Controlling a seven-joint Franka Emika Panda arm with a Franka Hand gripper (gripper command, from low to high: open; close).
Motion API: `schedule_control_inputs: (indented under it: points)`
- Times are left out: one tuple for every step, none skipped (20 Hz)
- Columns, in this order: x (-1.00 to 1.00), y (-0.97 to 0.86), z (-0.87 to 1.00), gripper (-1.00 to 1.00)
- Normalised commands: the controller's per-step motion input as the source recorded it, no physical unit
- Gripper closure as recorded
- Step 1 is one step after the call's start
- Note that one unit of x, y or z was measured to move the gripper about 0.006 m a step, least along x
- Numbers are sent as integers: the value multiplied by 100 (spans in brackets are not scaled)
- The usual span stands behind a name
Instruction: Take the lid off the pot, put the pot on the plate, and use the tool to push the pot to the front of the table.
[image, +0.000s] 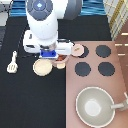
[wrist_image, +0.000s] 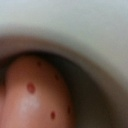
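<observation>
Black table (image: 20, 100), cream plate (image: 42, 67), white tool (image: 12, 62), pale-pink lid (image: 78, 49), blue-blocked gripper (image: 49, 55) above the pot

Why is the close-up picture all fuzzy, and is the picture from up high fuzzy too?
Wrist view: the camera sits so near that everything smears, a soft pinkish rounded shape with dark red dots under a pale blurred curve. Exterior view: soft but readable; the gripper hangs by the round cream-tan plate on the flat black table, hiding what lies beneath it.

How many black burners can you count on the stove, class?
3 show plainly: top right, bottom left, bottom right. A fourth, top left, lies mostly under the lid. The gripper hangs beside the plate.
</observation>
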Motion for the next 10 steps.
schedule_control_inputs:
  points:
    - [-78,-59,-12,100]
    - [-73,-65,-15,100]
    - [-69,-71,-15,100]
    - [-65,-77,-15,100]
    - [-59,-85,-15,100]
    - [-55,-91,-13,100]
    - [-53,-93,-13,100]
    - [-51,-93,-15,100]
    - [-51,-93,-17,100]
    - [-49,-93,-24,100]
